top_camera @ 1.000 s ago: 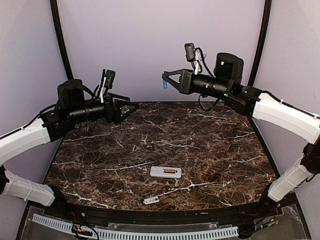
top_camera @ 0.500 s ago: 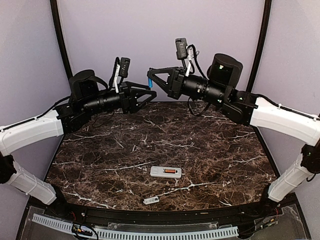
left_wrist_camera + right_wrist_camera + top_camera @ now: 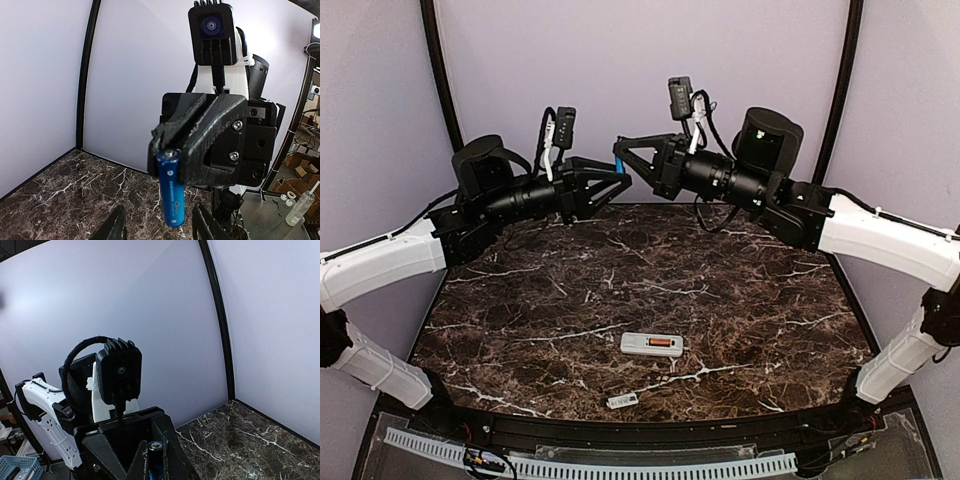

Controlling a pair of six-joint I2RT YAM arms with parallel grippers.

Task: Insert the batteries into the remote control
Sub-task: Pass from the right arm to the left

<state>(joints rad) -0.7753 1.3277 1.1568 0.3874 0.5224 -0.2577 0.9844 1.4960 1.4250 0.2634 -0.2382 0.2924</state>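
Note:
My right gripper [image 3: 621, 153] is held high over the back of the table, shut on the blue battery [image 3: 619, 166], which hangs down from its fingertips. In the left wrist view the blue battery [image 3: 170, 192] hangs between my left gripper's [image 3: 160, 227] open fingers [image 3: 114, 226] without touching them. The right wrist view shows the right gripper [image 3: 154, 443] clamped on the battery's top end [image 3: 156, 446]. My left gripper [image 3: 618, 181] faces it, tip to tip. The white remote control [image 3: 640, 345] lies at the front centre with the orange-red battery [image 3: 665, 345] in its open bay.
The small loose white battery cover [image 3: 622, 401] lies near the table's front edge, in front of the remote. Black frame posts [image 3: 438, 70] stand at the back corners before the pale walls. The dark marble tabletop [image 3: 720, 290] carries nothing else.
Both arms have swung inward over the back of the table. My right gripper brought the blue battery leftward, and my left gripper rose to meet it, its open fingers now either side of the battery.

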